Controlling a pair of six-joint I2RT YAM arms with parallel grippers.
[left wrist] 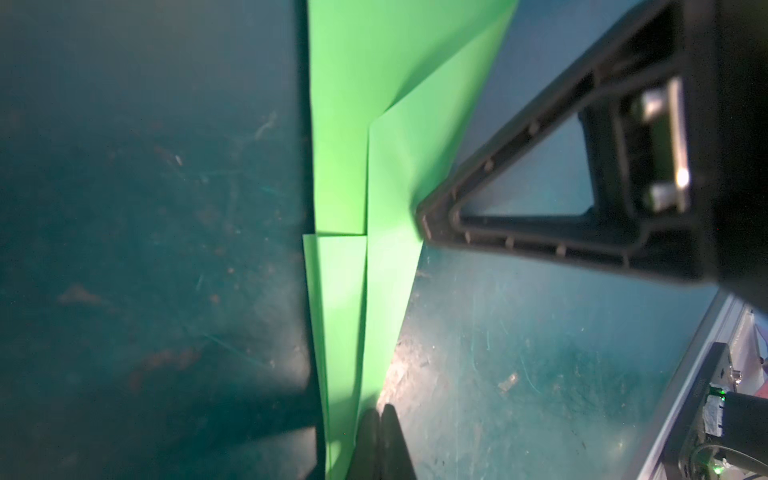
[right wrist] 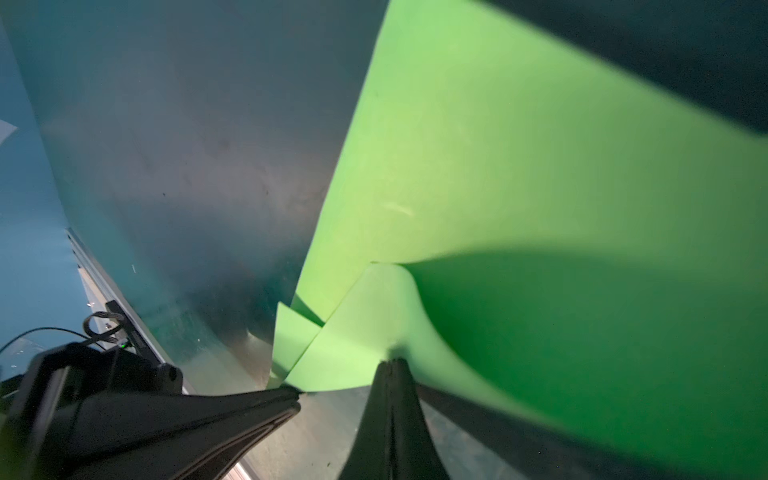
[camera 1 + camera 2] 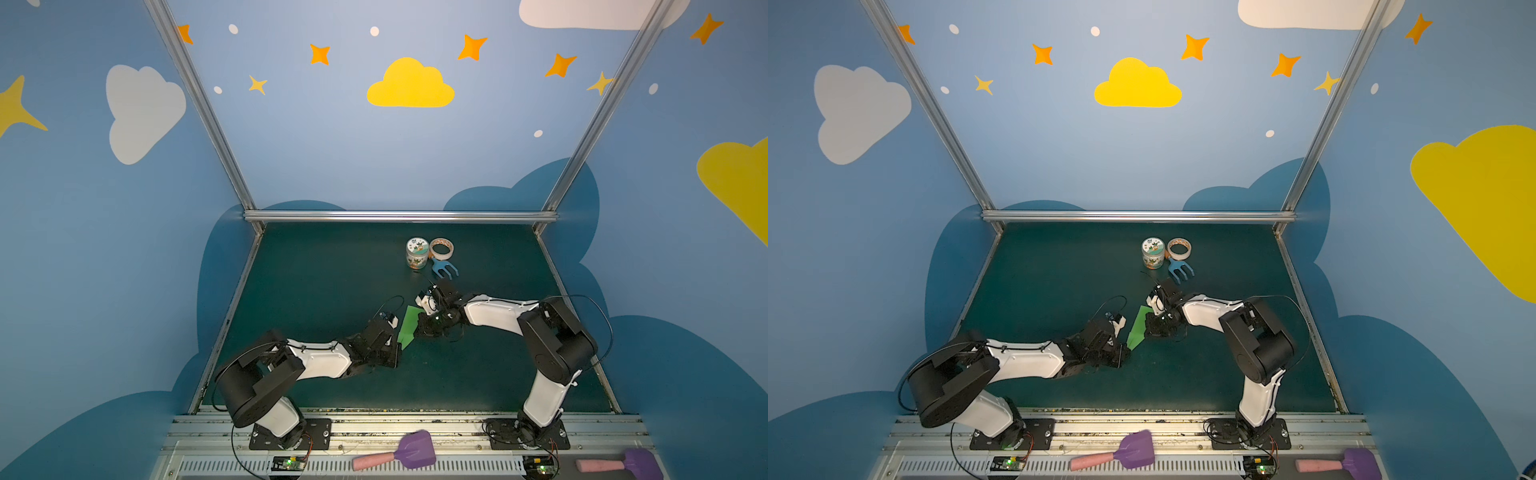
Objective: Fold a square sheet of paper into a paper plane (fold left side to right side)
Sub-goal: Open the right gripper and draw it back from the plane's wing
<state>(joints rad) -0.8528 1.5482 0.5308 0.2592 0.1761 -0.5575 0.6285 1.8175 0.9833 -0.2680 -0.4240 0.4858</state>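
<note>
Resting closed left gripper (image 1: 380, 415) at near tip of paper plane (image 3: 408, 326) — hold on it unclear. Spotting plane lying on dark mat (image 3: 316, 270) between both arms, slim, layered flaps showing. Pinching lifted flap edge with right gripper (image 2: 392, 365), jaws clamped shut on paper. Noting jar (image 3: 417, 252), tape roll (image 3: 432, 250), blue fork (image 3: 444, 268) grouped farther back, apart from paper.

Both top views: set high over the near rail, facing down and toward the back wall; whole table mat (image 3: 332, 270) (image 3: 1059, 270) and both arms, nearly one picture; left wrist view: low, very near, looking along left gripper (image 1: 380, 415) onto folded green paper (image 1: 345, 166); right gripper (image 1: 422, 220) in shot; right wrist view: nearer yet, same paper (image 2: 498, 166); left gripper (image 2: 297, 397) in shot.
</note>
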